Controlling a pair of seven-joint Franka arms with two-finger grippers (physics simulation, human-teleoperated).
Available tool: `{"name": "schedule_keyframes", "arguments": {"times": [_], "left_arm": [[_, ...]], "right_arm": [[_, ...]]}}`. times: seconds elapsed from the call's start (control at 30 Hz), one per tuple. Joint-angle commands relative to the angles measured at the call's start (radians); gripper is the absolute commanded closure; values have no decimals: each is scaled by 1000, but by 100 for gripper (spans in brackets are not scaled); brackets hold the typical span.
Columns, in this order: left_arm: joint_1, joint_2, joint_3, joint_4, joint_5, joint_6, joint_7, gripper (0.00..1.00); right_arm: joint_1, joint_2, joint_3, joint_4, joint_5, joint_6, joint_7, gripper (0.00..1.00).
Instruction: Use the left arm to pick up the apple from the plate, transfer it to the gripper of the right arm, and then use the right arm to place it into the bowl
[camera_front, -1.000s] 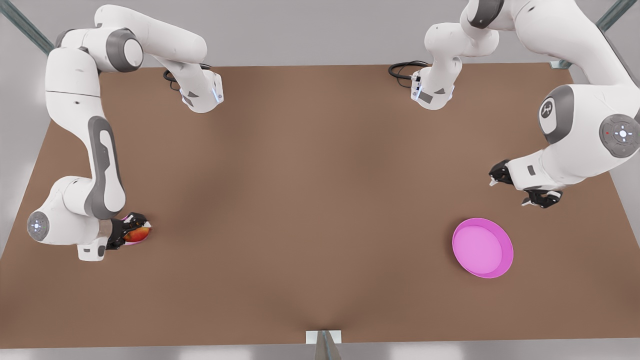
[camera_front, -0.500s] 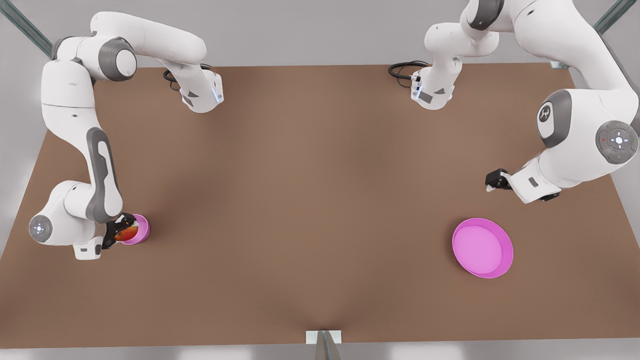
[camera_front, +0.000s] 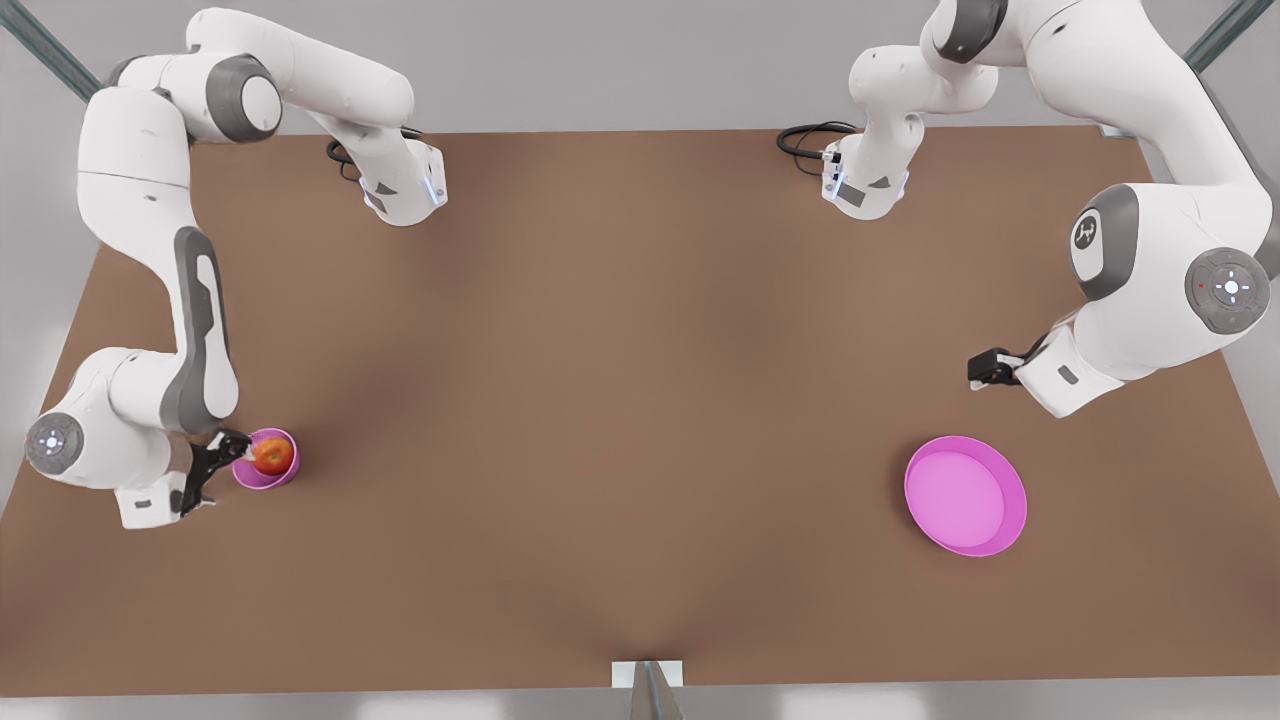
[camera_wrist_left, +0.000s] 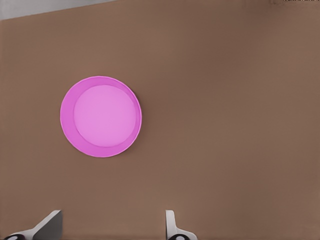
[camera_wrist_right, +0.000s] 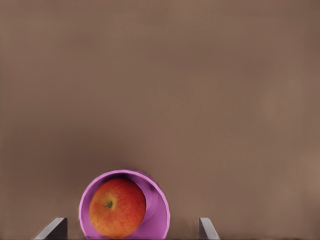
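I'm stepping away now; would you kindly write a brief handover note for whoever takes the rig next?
Right gripper: open, empty, beside the bowl at the front view's left.
Left gripper: open, empty, above the table near the plate at the front view's right.
Apple: sits inside the bowl, free of the fingers.
Plate: bare.
Done: pick, transfer and placement.
Left: nothing except, if wanted, pulling both arms back.

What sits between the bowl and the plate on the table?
Nothing: the front view shows bare table between the bowl, holding the apple, and the plate.
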Motion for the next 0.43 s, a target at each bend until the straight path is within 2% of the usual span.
{"name": "schedule_keyframes", "arguments": {"times": [0.0, 0.03, 0.1, 0.17, 0.23, 0.3, 0.33, 0.37, 0.4], "left_arm": [[0, -1, 0, 0, 1, 2, -108, 0], [0, -1, -1, 0, 1, 2, -108, 0], [0, -1, -3, 0, 1, 3, -107, 0], [0, -1, -1, 0, 1, 5, -105, 0], [0, 0, -1, 2, 1, 6, -105, 0], [-3, -1, -3, 2, 1, 6, -105, 0], [87, -333, -29, -325, 5, 93, -98, 4], [-9, -1, -18, 4, 1, 15, -108, 0], [-40, -1, -32, 5, 1, 29, -113, 0]], "right_arm": [[60, -44, 12, 182, -19, -193, 235, 0], [82, -64, 61, 270, -26, -211, 288, 0], [137, -187, 58, 221, -32, -365, 703, 0], [126, -432, 43, -86, 57, -334, 883, 0], [152, -449, 30, -112, 64, -365, 1116, 0], [165, -433, -9, -57, 66, -402, 1136, 0], [300, -583, -186, -209, 143, -376, 1061, 4], [198, -434, -87, -63, 66, -396, 1075, 0], [257, -434, -167, -69, 70, -399, 1035, 0]]}}
